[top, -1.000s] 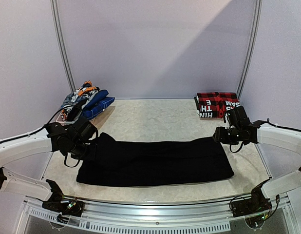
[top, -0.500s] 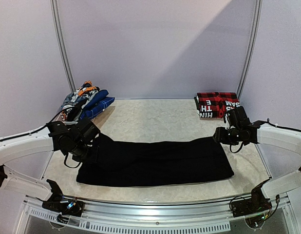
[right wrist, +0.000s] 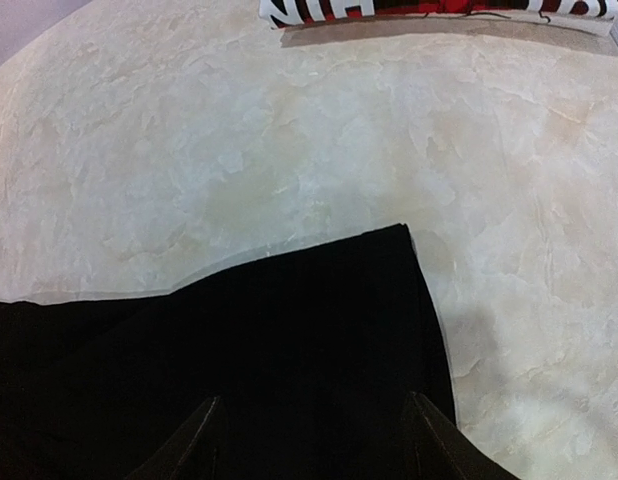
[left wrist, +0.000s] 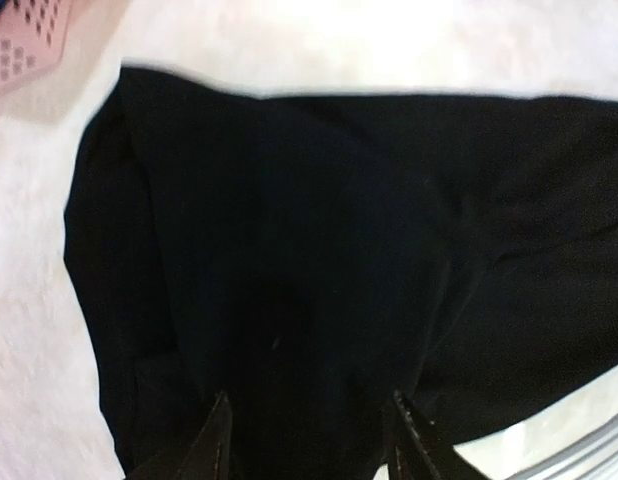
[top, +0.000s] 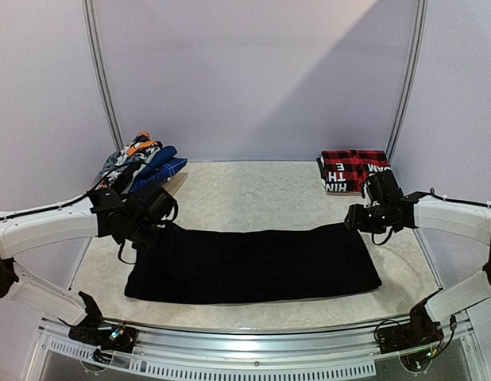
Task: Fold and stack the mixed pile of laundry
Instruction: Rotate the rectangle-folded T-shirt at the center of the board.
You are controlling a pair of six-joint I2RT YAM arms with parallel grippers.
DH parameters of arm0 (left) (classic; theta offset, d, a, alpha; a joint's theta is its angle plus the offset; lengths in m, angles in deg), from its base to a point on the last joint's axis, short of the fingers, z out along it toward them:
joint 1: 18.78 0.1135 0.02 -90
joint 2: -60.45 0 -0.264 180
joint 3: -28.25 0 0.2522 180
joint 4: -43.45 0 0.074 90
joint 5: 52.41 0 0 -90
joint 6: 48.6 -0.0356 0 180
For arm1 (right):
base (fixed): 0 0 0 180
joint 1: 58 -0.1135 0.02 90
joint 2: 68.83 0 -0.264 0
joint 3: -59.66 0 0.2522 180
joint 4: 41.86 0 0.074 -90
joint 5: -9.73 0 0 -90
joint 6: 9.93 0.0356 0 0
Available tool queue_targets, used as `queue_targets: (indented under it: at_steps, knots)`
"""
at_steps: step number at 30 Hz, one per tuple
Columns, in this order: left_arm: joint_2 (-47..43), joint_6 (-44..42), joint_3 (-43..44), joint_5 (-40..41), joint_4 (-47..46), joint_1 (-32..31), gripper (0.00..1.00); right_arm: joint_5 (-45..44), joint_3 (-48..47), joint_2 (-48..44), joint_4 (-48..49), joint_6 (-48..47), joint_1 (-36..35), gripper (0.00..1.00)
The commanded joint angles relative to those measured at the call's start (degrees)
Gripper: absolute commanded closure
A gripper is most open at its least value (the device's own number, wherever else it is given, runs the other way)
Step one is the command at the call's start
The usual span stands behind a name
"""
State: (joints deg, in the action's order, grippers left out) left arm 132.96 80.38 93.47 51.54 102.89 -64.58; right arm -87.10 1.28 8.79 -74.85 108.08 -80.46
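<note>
While the black trousers [top: 253,266] are laid flat across the table's [top: 253,190] front-centre, the L gripper [left wrist: 311,402] is seen spread above their left end, and the R gripper [right wrist: 312,402] spread over the far right corner, w/ nothing pinched.

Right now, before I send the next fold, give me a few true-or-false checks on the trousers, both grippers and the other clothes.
1. The black trousers lie spread across the table between the two arms. True.
2. The left gripper is clamped on the trousers. False: its fingers stand apart above the left end of the cloth.
3. The right gripper is open, over the trousers' far right corner. True.
4. The red plaid garment lies on top of the trousers. False: it sits folded at the far right corner, with bare table between the two.
5. The laundry pile sits at the far left corner. True.
</note>
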Motion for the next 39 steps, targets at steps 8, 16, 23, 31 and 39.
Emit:
queue_targets:
  at_steps: [8,16,23,31,39]
  knots:
    - [17.4,-6.7,1.9,-2.6,-21.8,11.3,0.65,8.8,-9.6,11.3,3.5,-1.4,-1.7,0.41]
    - [28.0,-6.6,0.9,-3.2,-29.0,14.3,0.68,10.1,-14.2,23.5,2.7,-2.5,-2.6,0.42]
    - [31.2,-4.6,-1.5,-2.7,-31.1,15.1,0.69,3.1,-15.3,28.0,-3.3,-0.8,-2.7,0.43]
    - [37.2,-6.1,4.0,-3.6,-32.3,16.1,0.71,1.0,-12.4,27.6,-7.9,0.5,-2.7,0.43]
    - [47.2,-9.8,19.3,-4.7,-29.3,19.0,0.73,9.1,-8.1,24.5,-10.4,2.0,-2.8,0.43]
